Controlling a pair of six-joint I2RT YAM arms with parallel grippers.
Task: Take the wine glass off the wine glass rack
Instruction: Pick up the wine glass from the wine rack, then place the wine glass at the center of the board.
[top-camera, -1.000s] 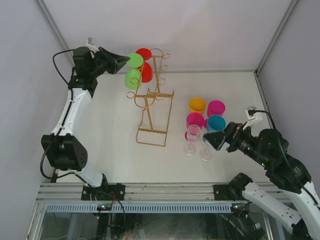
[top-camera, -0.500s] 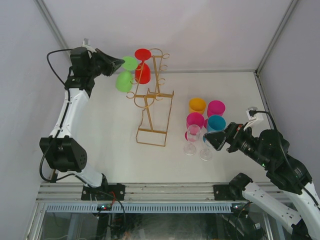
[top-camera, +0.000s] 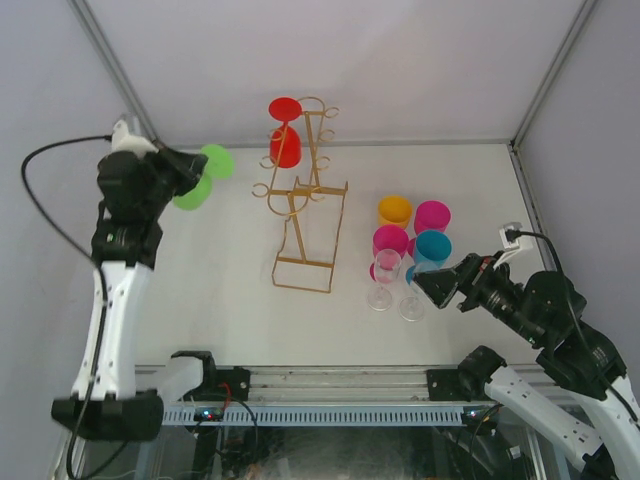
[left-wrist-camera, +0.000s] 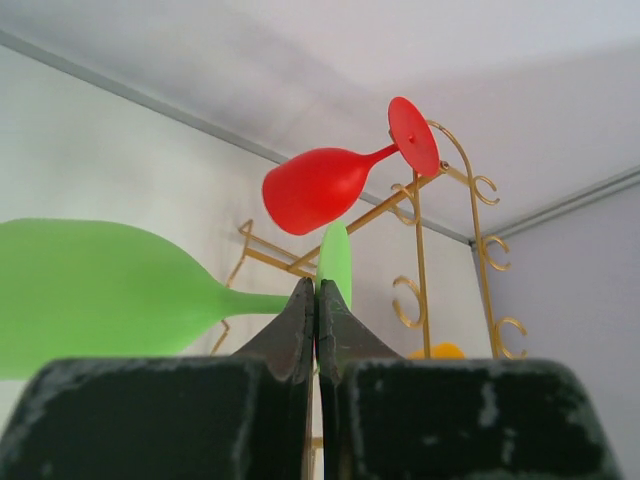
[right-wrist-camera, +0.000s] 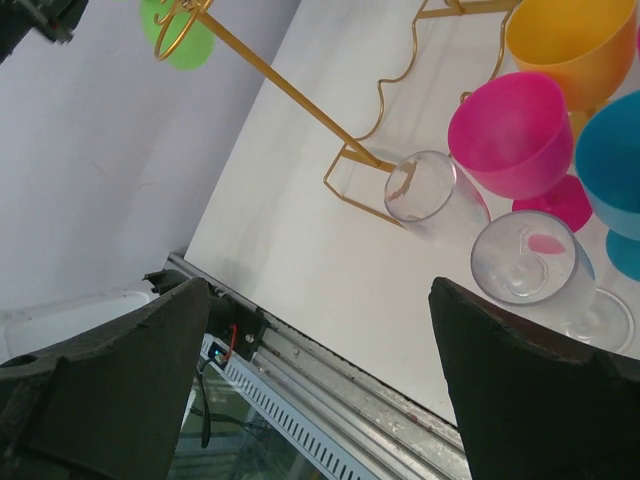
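At lower right, the right gripper (top-camera: 428, 283), jaws wide apart and holding nothing, sits just beside two clear stemmed glasses (top-camera: 385, 268). Behind them cluster four coloured plastic glasses (top-camera: 394, 210) (orange, magenta, pink, teal). Mid-frame stands the tall gold wire wine glass rack (top-camera: 306, 188), a red plastic wine glass (top-camera: 285, 148) hanging near its top. At upper left, the left gripper (top-camera: 188, 172) clamps the stem of a green plastic wine glass (top-camera: 192, 195), held well apart from the rack.

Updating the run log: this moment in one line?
left gripper: shut on green glass, off rack | right gripper: open, empty | red glass: on rack
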